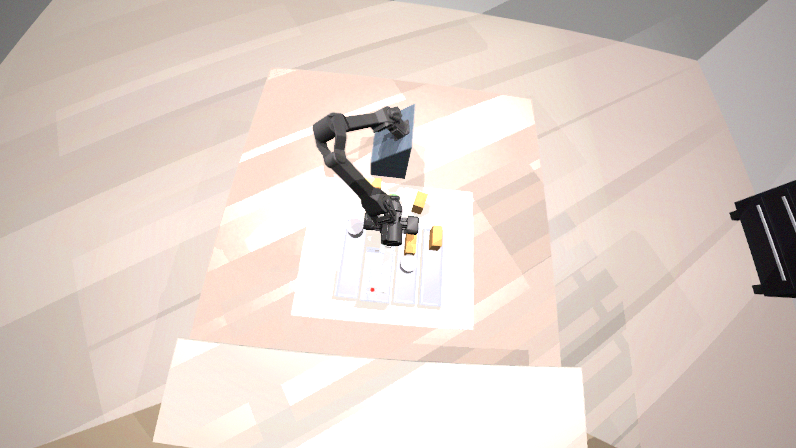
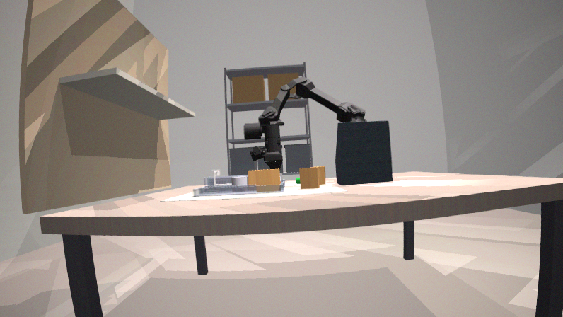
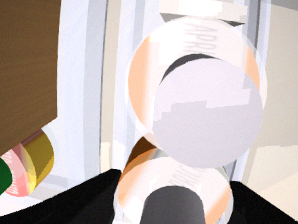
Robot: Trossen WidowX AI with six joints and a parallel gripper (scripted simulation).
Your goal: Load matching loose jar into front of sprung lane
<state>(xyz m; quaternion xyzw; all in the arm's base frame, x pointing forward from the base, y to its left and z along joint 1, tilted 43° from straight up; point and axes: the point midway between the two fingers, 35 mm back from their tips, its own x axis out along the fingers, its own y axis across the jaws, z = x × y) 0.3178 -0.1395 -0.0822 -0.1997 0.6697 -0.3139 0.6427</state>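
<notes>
Our hand is clamped on the new jar at the lane's front — the old jar stands straight ahead, touching it, so we push along the lane.

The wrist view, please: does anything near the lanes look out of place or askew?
Nothing looks spilled or damaged. The gripper is shut on a jar, right behind the jar in the lane. The only oddity: a yellow-and-green object lying on its side beside the brown box.
</notes>
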